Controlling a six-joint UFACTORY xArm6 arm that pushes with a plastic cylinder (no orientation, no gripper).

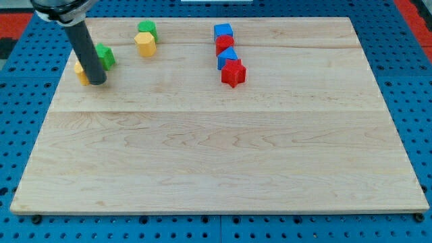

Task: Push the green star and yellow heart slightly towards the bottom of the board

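Camera view: my tip rested at the view's upper left, touching the green star block and hiding most of the yellow heart block. Nearby stood a green block above a yellow hexagonal block; blue and red blocks clustered on the pale wooden board

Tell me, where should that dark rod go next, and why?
Probably back up and around to the top side of the pair. My tip sits at the view's bottom of the green star-shaped block, partly hiding the yellow block, whose heart shape I can't confirm. Both lie near the wooden board's top-left corner. Pushing them down likely requires starting above them.
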